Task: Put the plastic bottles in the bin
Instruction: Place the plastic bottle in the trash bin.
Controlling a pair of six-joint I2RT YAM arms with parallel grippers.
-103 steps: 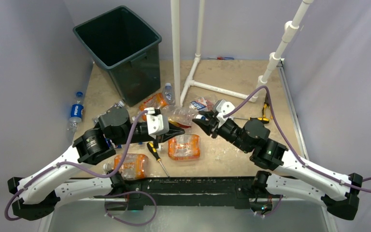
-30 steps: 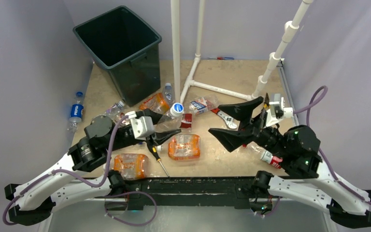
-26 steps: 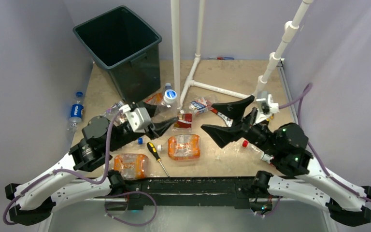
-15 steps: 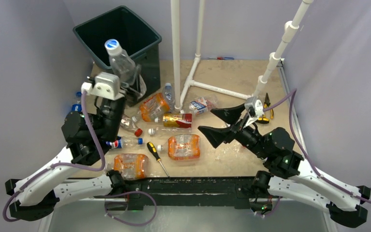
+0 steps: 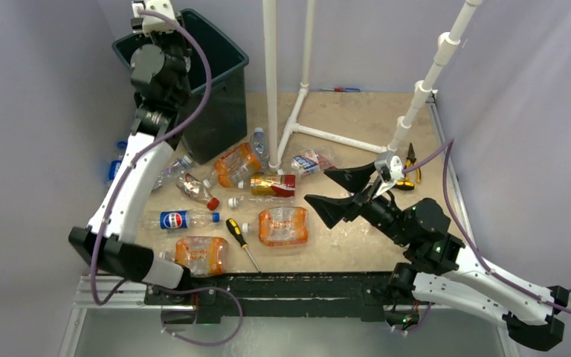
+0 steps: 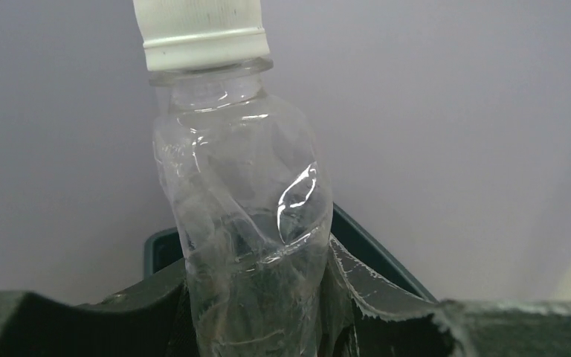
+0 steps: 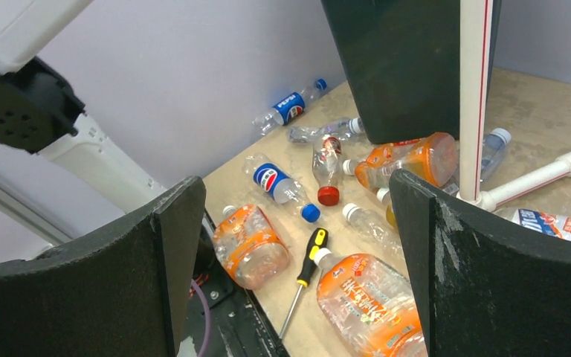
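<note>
Our left hand point(image 6: 249, 327) grips crushed white-capped bottle point(image 6: 242, 223) over bin point(image 5: 227, 56), not dropped yet. Our right hand point(image 5: 317, 186) wide, empty. Many more bottles point(image 5: 175, 220) lie on desk point(image 5: 342, 119).

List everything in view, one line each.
bin: one, dark green-black, table's far left corner
held bottle: one, clear, crushed, white cap, over the bin
loose bottles: about eleven, clear with orange, blue or red labels, lying left-centre on table
screwdriver: one, black-yellow handle, near edge among bottles
pliers: one, yellow-black, right side by pipe foot
pipe frame: one, white, far centre and right
table: one, tan
left tool: one, black, shut on held bottle
right tool: one, black, open, above table's right-centre
</note>
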